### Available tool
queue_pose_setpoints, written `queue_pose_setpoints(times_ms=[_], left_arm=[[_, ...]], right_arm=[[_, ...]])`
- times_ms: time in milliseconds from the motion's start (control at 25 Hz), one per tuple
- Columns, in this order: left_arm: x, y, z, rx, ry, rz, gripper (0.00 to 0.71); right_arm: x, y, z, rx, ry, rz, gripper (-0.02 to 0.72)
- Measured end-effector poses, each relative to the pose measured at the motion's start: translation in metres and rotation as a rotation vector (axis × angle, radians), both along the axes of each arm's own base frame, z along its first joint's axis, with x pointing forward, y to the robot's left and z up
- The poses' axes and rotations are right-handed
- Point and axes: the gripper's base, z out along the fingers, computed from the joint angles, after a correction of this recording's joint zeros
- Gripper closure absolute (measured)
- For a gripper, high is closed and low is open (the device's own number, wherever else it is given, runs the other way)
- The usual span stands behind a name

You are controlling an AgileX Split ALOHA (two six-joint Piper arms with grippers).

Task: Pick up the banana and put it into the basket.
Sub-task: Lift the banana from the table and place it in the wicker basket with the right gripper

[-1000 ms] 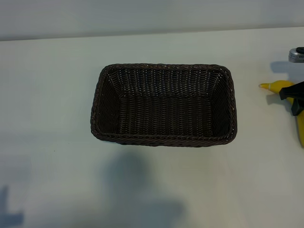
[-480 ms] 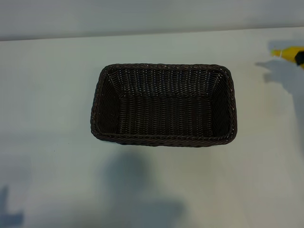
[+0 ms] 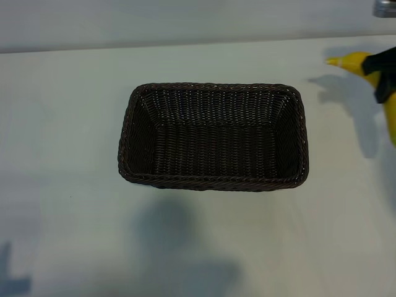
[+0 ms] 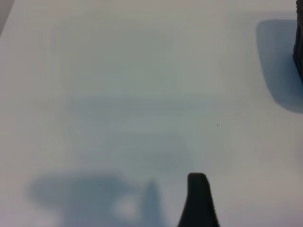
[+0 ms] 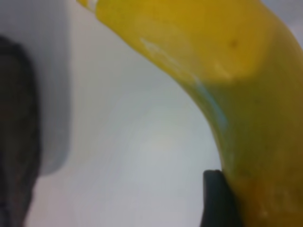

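Note:
The dark brown woven basket (image 3: pixel 212 137) stands empty in the middle of the white table; its edge also shows as a dark shape (image 5: pixel 14 137) in the right wrist view. The yellow banana (image 3: pixel 356 62) hangs above the table at the far right, stem tip toward the basket, its shadow cast below it. My right gripper (image 3: pixel 382 73) is shut on it, and one black fingertip (image 5: pixel 214 198) presses against the banana's skin (image 5: pixel 227 61). Of the left gripper only one black fingertip (image 4: pixel 198 194) shows over bare table, with nothing against it.
The white table (image 3: pixel 62 124) ends at a pale wall along the far edge. A grey part of the right arm (image 3: pixel 383 7) shows at the top right corner. A dark corner of the basket (image 4: pixel 299 47) sits at the edge of the left wrist view.
The banana has left the table in the right gripper: it rose toward the far right corner, nearly out of view, then came back a little leftward. The left arm and basket have not moved.

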Motion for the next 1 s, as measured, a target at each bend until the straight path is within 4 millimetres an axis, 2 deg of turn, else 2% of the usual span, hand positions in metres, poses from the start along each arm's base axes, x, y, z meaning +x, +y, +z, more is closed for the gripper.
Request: queue_pose_setpoints(times_ms=[360,520,800,1000], left_arm=[[0.0,0.0,0.0,0.0,0.0,0.0,0.151],[0.0,0.0,0.0,0.0,0.0,0.0,0.151],[0.0,0.0,0.0,-0.002,0.0,0.001,0.151],[0.0,0.0,0.0,-0.002,0.0,0.001,0.151]], right_arm=[[-0.008,0.097,0.026,0.021,-0.087,0.241,0.282],[-0.011,0.13,0.031,0.03,-0.105,0.325,0.282],[-0.015,0.174,0.014,0.014,-0.078,0.475,0.282],[-0.02,0.194,0.011,-0.013,-0.152,0.652,0.282]])
